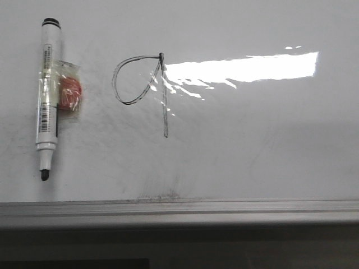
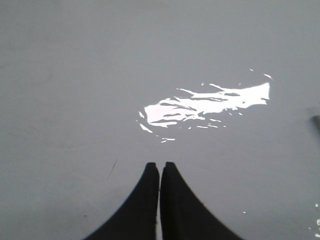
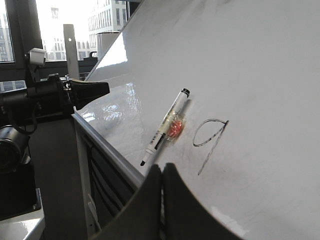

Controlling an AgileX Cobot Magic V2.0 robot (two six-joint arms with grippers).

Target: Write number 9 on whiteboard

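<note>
Nearest, grey edge rail (image 1: 179,206) of the whiteboard (image 1: 252,145) along the table side. Beyond it, marker (image 1: 47,95) lying uncapped, tip toward the rail, an orange piece (image 1: 70,93) taped to its barrel. Just right of it, the number 9 (image 1: 147,84): black loop, straight stem, glare (image 1: 247,68) touching its far side. Left gripper (image 2: 160,167) fingers pressed together over bare board; right gripper (image 3: 162,170) fingers likewise together, holding nothing, near the rail

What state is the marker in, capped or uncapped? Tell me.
Uncapped. The marker lies flat on the whiteboard with its dark writing tip bare, left of the number 9. No cap is visible.
</note>
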